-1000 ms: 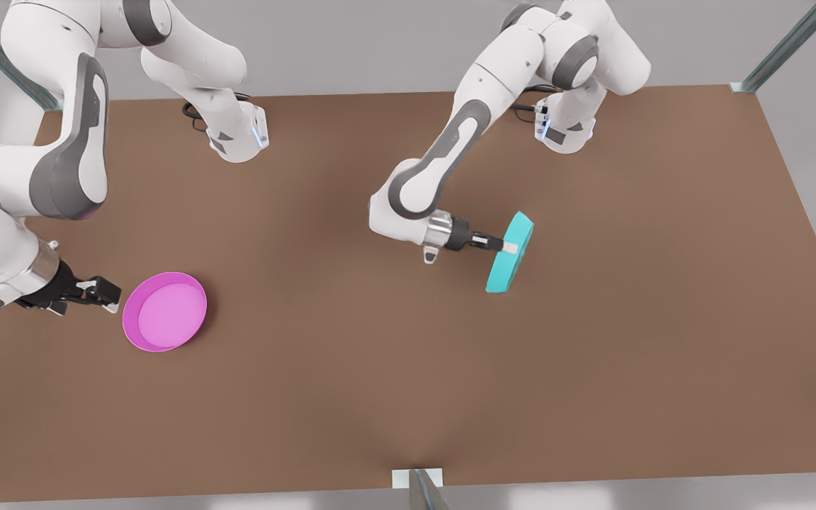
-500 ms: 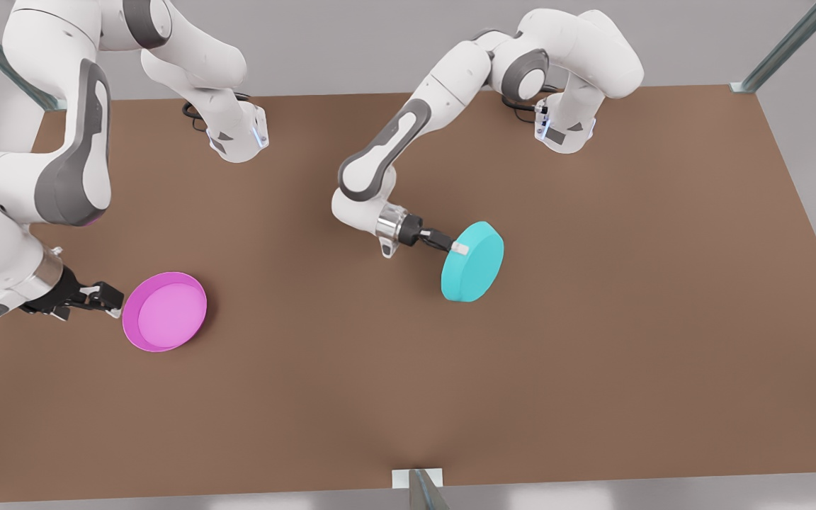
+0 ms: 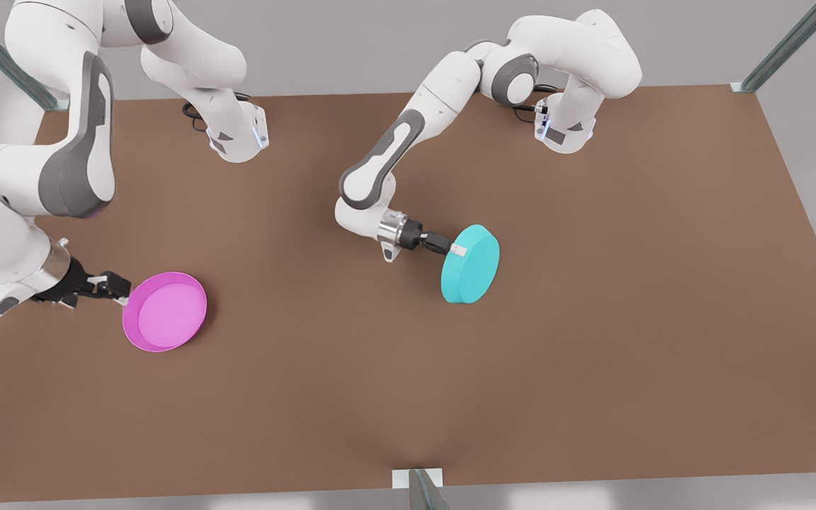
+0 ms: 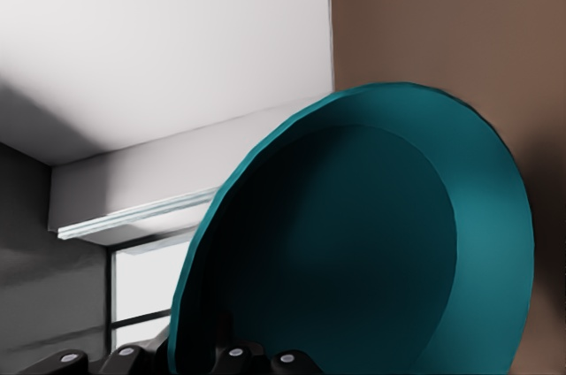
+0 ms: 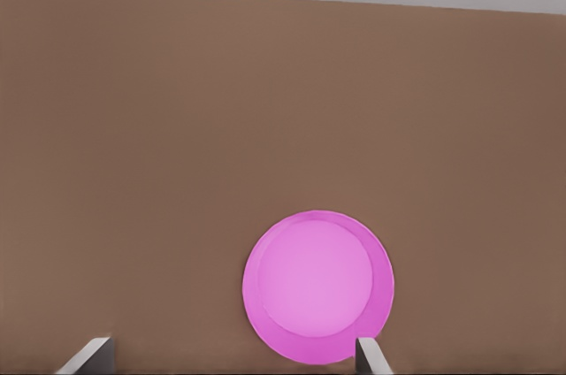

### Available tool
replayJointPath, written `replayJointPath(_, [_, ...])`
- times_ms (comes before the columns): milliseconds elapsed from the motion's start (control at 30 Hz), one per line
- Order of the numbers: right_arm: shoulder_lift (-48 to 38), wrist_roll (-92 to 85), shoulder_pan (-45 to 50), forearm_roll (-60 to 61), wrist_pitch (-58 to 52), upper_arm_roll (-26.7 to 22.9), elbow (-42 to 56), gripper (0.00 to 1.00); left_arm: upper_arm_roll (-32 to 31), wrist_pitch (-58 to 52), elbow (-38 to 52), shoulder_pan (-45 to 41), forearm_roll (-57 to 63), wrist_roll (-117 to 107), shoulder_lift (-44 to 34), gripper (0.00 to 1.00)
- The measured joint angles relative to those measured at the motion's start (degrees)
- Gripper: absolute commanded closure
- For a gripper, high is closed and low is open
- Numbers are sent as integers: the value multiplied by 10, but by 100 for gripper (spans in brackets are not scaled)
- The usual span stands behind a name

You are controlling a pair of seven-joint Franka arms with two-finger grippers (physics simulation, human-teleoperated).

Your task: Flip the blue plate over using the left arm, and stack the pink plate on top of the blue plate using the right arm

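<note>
The blue plate (image 3: 472,265) hangs tilted near the table's middle, its flat underside turned toward the front camera. My left gripper (image 3: 457,249) is shut on its rim on the front view's left side. The left wrist view looks into the plate's hollow inside (image 4: 371,242). The pink plate (image 3: 165,312) lies right way up on the table at the front view's left. My right gripper (image 3: 122,292) is well above the table near this plate, open, with nothing between its fingers. In the right wrist view the pink plate (image 5: 318,286) sits ahead of the spread fingertips (image 5: 371,357).
The brown table (image 3: 592,354) stretches wide around both plates. Both arm bases (image 3: 238,134) (image 3: 564,127) stand at its far edge. Metal frame posts rise at the back corners, and a bracket (image 3: 418,482) sits at the front edge's middle.
The left arm has turned the blue plate from edge-on to underside-up and carried it toward the front view's left. The right gripper has crept closer to the pink plate's rim.
</note>
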Motion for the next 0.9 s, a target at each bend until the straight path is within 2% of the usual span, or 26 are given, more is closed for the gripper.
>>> replayJointPath(233, [-5, -1, 0, 0, -25, 1, -2, 0, 23, 88, 22, -5, -118, -207, -1, 0])
replayJointPath(500, [0, 1, -1, 0, -26, -1, 0, 0, 89, 91, 37, -42, -292, -233, -10, 0])
replayJointPath(667, [-1, -5, -9, 3, -30, -4, 5, 0, 129, 84, 38, -7, -414, -144, -126, 0])
replayJointPath(733, [3, -2, -11, 1, -26, -8, 3, 0, 128, 69, 35, 50, -452, -56, -207, 0])
replayJointPath(833, [4, -5, -17, 3, -29, -7, 3, 0, 116, 57, 31, 200, -504, 106, -318, 0])
replayJointPath(867, [4, -5, -13, 3, -30, -7, 4, 0, 32, 67, 11, 306, -517, 119, -383, 0])
replayJointPath(900, [7, -5, -11, 4, -30, -6, 3, 0, -64, 121, -75, 411, -525, 121, -477, 0])
